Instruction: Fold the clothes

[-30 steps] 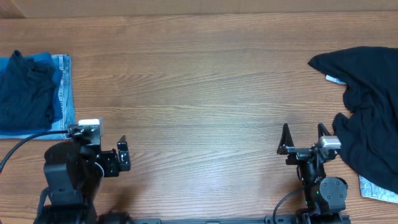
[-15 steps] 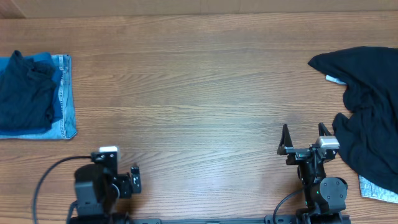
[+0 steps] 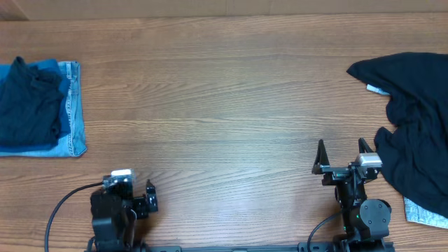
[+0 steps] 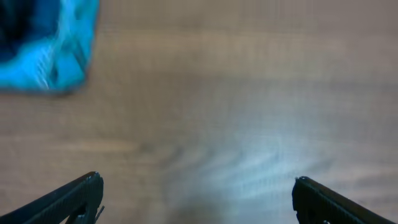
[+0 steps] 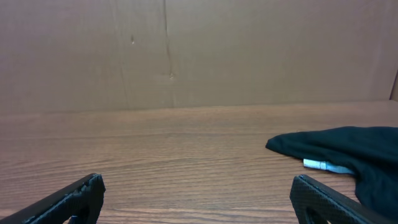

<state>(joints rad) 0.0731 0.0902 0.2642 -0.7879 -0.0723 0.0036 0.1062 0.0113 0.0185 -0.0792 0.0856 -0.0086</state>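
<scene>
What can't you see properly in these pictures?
Overhead: the pile is cut off by the left edge.
Overhead: the black cloth runs off the right edge and hides most of a pale cloth.
Left wrist: everything is blurred; the blue cloth is a smear, cut by the top edge.

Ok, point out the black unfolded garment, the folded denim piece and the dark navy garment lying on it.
black unfolded garment (image 3: 420, 133), overhead view, middle of the crumpled cloth.
folded denim piece (image 3: 74, 105), overhead view, its exposed right edge.
dark navy garment (image 3: 28, 105), overhead view, centre of the fold.
</scene>
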